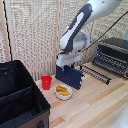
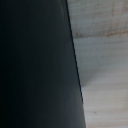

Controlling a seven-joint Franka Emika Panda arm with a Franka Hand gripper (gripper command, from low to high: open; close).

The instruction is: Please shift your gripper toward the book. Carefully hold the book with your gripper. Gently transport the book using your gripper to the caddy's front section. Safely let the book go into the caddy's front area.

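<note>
The big black caddy sits at the exterior view's left, near the front, with its top open and soft walls splitting it into parts. The black toaster oven stands far off at the exterior view's right, on the same light wooden table. The white arm reaches down in the middle, and its gripper sits right on the top edge of the dark blue book. The book stands up on its edge, just behind a small white bowl with yellow food in it and beside a red cup. The jaws look clenched on the book's top edge, but the fingers are too small to see well, so this is my best guess. In the wrist view the book fills most of the picture as a dark slab, with the table beside it. To do this step well, I think the arm should lift the book straight up first, high over the cup and bowl, then go slowly to the caddy. It should keep the book from swinging and only let go low inside the front part. I see no words or labels anywhere.
</note>
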